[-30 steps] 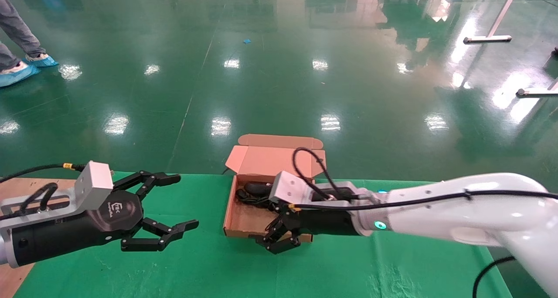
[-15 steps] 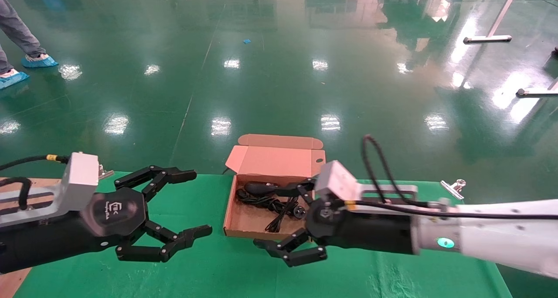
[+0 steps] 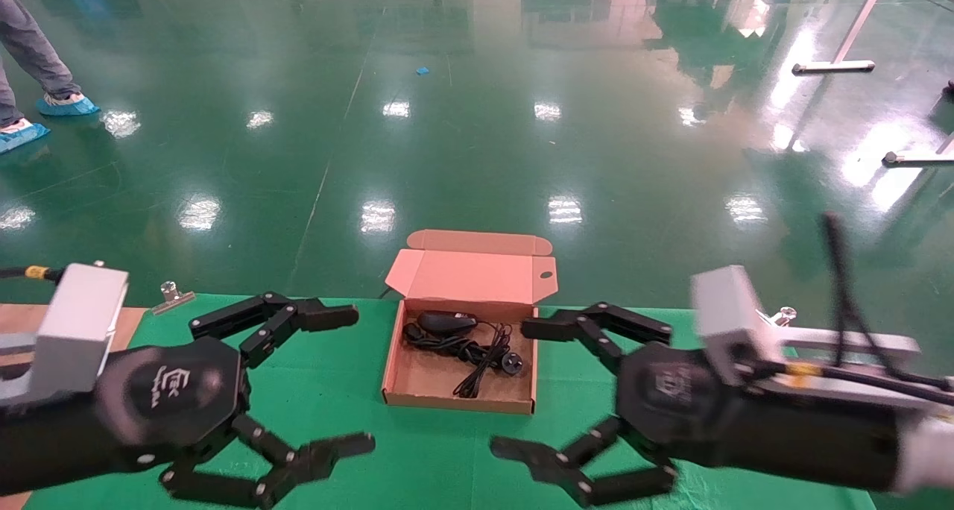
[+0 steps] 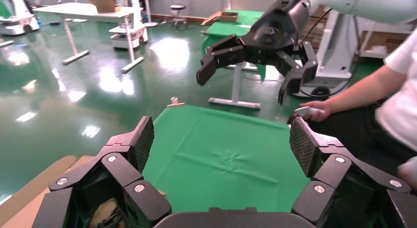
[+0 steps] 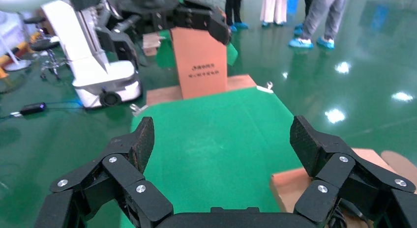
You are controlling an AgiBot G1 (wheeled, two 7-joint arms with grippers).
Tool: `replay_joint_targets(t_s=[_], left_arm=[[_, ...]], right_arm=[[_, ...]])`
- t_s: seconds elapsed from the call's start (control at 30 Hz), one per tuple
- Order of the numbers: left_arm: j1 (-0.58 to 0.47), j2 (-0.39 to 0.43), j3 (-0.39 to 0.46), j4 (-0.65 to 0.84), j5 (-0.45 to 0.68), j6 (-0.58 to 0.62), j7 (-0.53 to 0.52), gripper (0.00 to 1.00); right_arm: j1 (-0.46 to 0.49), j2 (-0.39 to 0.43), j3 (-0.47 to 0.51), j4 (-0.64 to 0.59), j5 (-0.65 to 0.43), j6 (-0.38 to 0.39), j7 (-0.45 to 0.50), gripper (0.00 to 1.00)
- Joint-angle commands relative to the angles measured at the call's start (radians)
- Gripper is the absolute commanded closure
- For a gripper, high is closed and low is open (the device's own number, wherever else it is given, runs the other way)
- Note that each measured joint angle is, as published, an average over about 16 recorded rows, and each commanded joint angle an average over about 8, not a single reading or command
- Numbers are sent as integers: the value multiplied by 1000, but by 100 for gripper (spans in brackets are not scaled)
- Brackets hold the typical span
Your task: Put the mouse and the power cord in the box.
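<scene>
Here the box (image 3: 460, 376) sits open on the green cloth (image 3: 387, 465), its flap lid (image 3: 472, 275) standing up at the far side. Inside, the mouse (image 3: 446, 321) lies near the far wall, and the power cord (image 3: 477, 355) sprawls just beside it, its round plug (image 3: 511, 363) toward the robot's right wall of the box. The left gripper (image 3: 356, 379) hovers to the left of the box with its jaws spread wide, holding nothing. The right gripper (image 3: 507, 387) hangs to the right of the box, jaws likewise wide and empty. In the right wrist view a corner of the box (image 5: 295, 186) shows beside the finger (image 5: 314, 149).
</scene>
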Motion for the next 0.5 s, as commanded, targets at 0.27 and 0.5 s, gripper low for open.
replay_joint_targets(t_s=[0.27, 0.5], left_arm=[[41, -16, -79, -118, -9, 42, -90, 0], [59, -23, -115, -170, -14, 62, -126, 0]], right_arm=[[-93, 107, 168, 96, 76, -128, 36, 0], [-121, 142, 232, 126, 99, -172, 43, 0]])
